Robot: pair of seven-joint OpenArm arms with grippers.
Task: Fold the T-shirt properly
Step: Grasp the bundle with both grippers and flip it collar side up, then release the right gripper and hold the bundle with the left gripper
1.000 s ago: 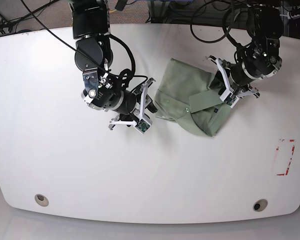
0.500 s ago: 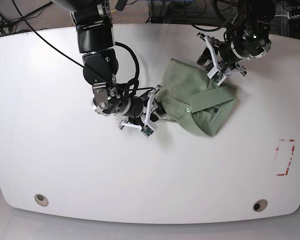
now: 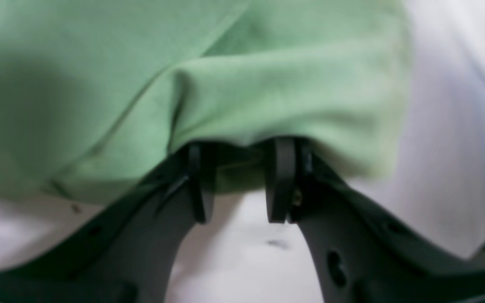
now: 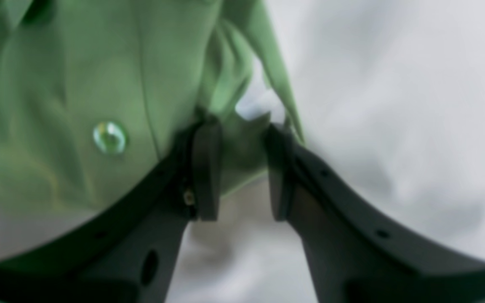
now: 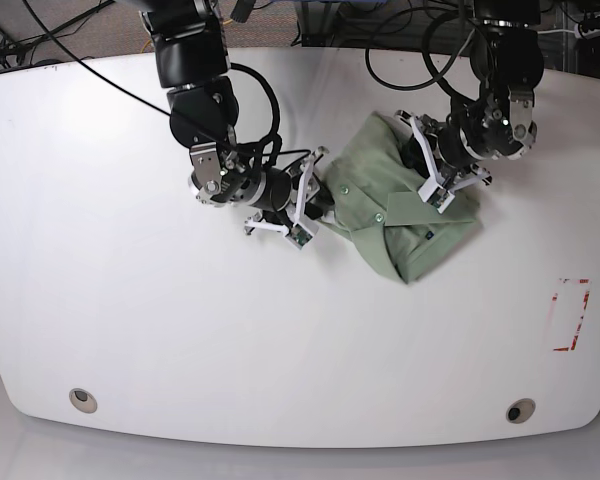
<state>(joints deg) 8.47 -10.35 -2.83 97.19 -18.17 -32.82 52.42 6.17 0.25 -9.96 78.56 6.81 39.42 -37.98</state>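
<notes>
The pale sage-green shirt (image 5: 405, 235) lies bunched and partly folded on the white table, right of centre. My left gripper (image 5: 432, 170) is at the shirt's upper right part. In the left wrist view, the gripper (image 3: 238, 168) has its jaws narrowly apart with a fold of the shirt (image 3: 242, 84) between and over the tips. My right gripper (image 5: 310, 205) is at the shirt's left edge. In the right wrist view, the gripper (image 4: 241, 143) holds a fabric edge of the shirt (image 4: 99, 63), next to a pale button (image 4: 110, 136).
The white table (image 5: 130, 320) has a red-marked rectangle (image 5: 570, 315) at the right edge and two round holes (image 5: 83, 399) (image 5: 520, 410) near the front. Black cables hang behind both arms at the back edge.
My left gripper rose off the shirt's right edge, then came down on its upper right. My right gripper moved right onto the left edge. The shirt has shifted and changed shape.
</notes>
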